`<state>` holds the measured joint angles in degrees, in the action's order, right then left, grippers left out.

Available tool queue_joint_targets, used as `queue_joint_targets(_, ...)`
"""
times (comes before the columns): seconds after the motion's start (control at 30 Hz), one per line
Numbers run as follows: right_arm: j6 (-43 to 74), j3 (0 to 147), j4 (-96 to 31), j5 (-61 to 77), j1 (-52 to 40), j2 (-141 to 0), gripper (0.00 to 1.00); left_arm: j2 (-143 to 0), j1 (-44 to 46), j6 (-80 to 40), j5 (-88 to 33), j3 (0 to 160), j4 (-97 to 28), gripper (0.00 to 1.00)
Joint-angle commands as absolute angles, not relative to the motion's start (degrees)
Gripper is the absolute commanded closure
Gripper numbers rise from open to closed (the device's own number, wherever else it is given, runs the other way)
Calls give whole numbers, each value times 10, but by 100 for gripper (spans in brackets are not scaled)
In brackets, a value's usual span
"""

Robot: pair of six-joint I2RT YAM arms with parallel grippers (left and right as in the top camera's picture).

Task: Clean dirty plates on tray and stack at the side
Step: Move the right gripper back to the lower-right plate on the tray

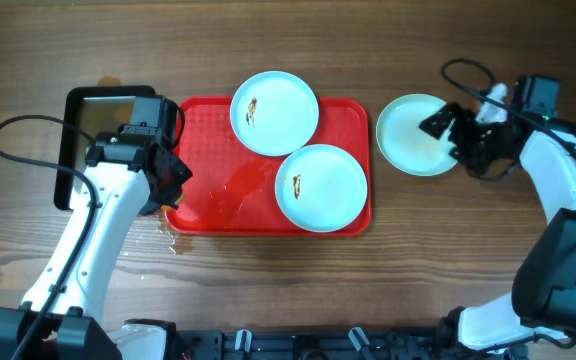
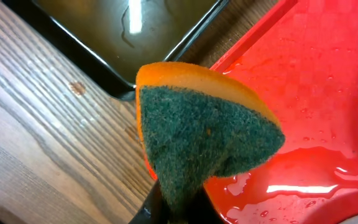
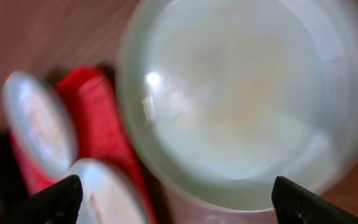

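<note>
Clamping, left gripper (image 1: pixel 171 178): my fingers are clenched on the sponge (image 2: pixel 204 130), its green scouring face toward the wrist camera and orange foam behind. I hang over the left edge of the tray (image 1: pixel 208 140).
Tray surface: red and textured, on the middle of the desk. It is wet, with a pool of water (image 2: pixel 291 186) near its left edge.
Plate one (image 1: pixel 275 112): on the tray's far edge and overhanging it, with a brown-orange smear left of its centre.
Plate two (image 1: pixel 320 187): at the tray's near right corner, its rim meeting Plate one, with a small smear left of its centre.
Plate three (image 1: pixel 413 135): flat on the desk, just right of the tray's far right corner and apart from it. It is pale and blurred in my right wrist view.
Right gripper (image 1: pixel 456 135): released. My fingers (image 3: pixel 48 202) stand wide apart over the right rim of Plate three; I cannot tell whether they touch it.
Pan (image 1: pixel 93 110): dark and shiny, on the desk just beside the tray's far left corner.
</note>
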<state>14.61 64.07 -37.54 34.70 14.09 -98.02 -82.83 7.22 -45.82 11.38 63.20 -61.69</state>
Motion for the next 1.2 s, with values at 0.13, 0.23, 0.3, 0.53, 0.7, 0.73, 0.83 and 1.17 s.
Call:
queue_joint_targets(0.13, 87, 640, -407, 140, -115, -977, 10, -823, 73, -468, 94, 630, -611, 96)
queue_joint_targets(0.23, 134, 640, -393, 6, -191, -979, 19, -823, 73, -468, 94, 628, -612, 96)
queue_joint_targets(0.3, 123, 640, -383, 4, -206, -985, 19, -823, 73, -468, 94, 626, -612, 96)
queue_joint_targets(0.53, 49, 640, -345, 104, -208, -1069, 24, -824, 73, -468, 94, 609, -601, 96)
queue_joint_targets(0.7, 51, 640, -350, 123, -213, -1088, 69, -825, 73, -468, 94, 609, -597, 96)
queue_joint_targets(0.73, 51, 640, -350, 134, -216, -1088, 73, -825, 73, -468, 94, 609, -597, 96)
queue_joint_targets(0.83, 71, 640, -350, 167, -242, -1088, 75, -825, 73, -467, 74, 609, -587, 96)
queue_joint_targets(1.17, 160, 640, -300, 166, -319, -1104, 96, -829, 143, -324, -66, 609, -519, 96)
